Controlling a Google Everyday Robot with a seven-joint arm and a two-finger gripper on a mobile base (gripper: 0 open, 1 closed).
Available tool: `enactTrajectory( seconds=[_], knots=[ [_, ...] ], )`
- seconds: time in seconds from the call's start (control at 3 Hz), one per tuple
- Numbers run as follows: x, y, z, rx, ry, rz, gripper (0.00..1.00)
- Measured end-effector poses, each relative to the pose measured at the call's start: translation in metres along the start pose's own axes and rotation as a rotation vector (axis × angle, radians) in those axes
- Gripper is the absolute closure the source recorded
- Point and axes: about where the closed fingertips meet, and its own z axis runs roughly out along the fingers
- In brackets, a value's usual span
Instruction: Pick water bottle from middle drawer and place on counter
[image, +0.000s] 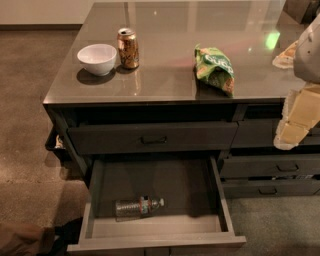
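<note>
The water bottle (139, 206) lies on its side in the open middle drawer (220, 202), near the drawer's front, with its white cap pointing right. The drawer is pulled far out below the glossy counter (165, 40). My gripper (289, 134) is at the right edge of the view, pale and blocky, in front of the right-hand drawers just below the counter's edge. It is well to the right of the bottle and above it, and holds nothing that I can see.
On the counter stand a white bowl (97, 58) and a gold-brown can (128, 48) at the left, and a green chip bag (215, 69) right of centre. A closed drawer (152, 137) sits above the open one. Narrower handled drawers (272, 167) are at the right.
</note>
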Motion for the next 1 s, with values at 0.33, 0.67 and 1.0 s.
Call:
enactTrajectory(
  seconds=[0.33, 0.67, 1.0],
  knots=[
    [0.0, 0.0, 0.0, 0.0, 0.0, 0.0, 0.0],
    [-0.002, 0.0, 0.009, -0.001, -0.003, -0.015, 0.0],
    [-0.001, 0.013, 0.04, -0.005, -0.05, -0.06, 0.0]
  ],
)
